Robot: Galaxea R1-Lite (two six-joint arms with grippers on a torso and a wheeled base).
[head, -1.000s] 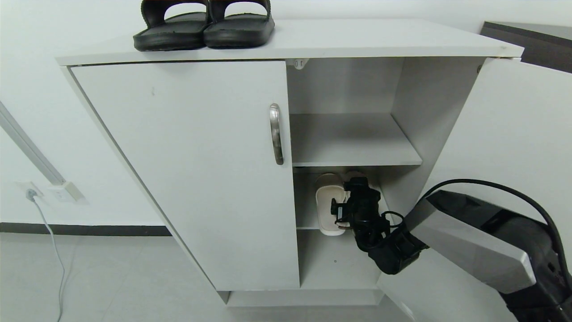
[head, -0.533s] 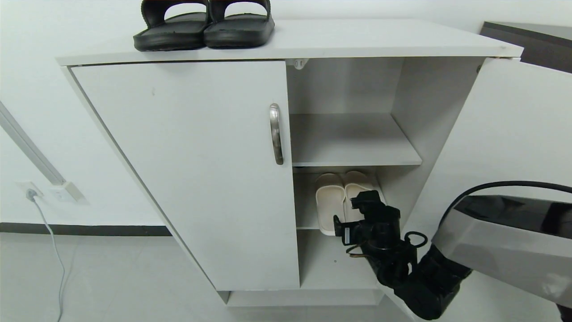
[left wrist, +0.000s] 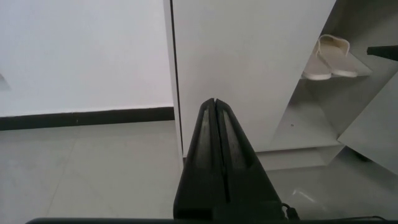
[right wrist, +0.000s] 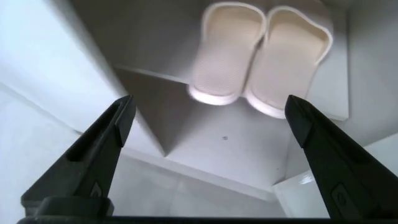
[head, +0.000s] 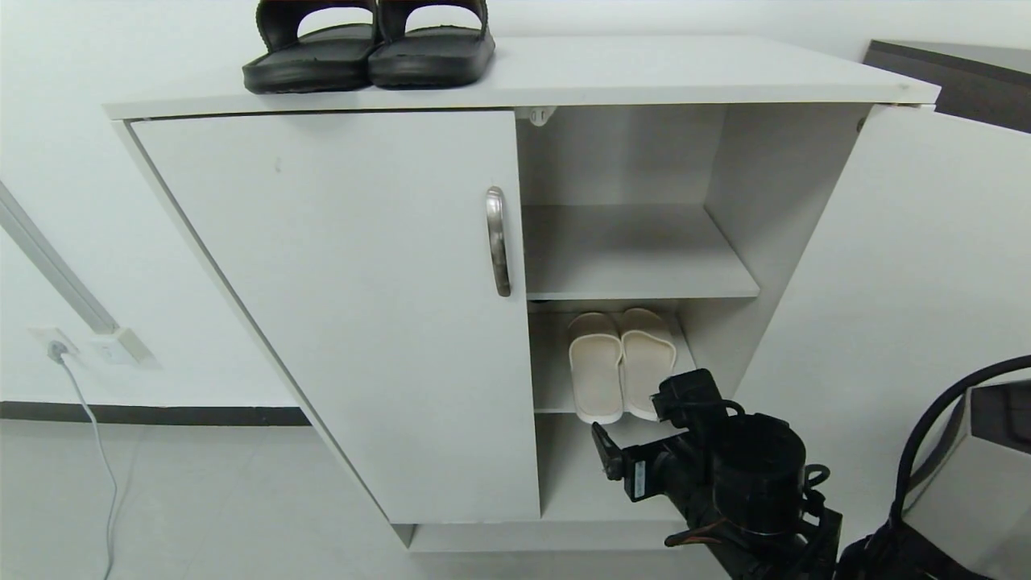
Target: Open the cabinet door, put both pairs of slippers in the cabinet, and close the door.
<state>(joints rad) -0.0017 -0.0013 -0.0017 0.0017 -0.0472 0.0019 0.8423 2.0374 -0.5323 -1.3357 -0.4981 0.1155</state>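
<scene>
Currently right fingers (right wrist: 106, 146) spread wide, empty, apart from cream slippers (head: 620, 362), left fingers (left wrist: 208, 137) pressed together, empty.

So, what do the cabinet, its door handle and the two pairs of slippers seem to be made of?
Cabinet: probably laminated board, matte white, flat panels with thin edges.
Door handle: likely brushed metal, silvery with soft glints.
Cream slippers: seemingly soft foam or rubber, matte, textured footbeds.
Black slippers: apparently rubber or foam, dull, thick soles.
</scene>
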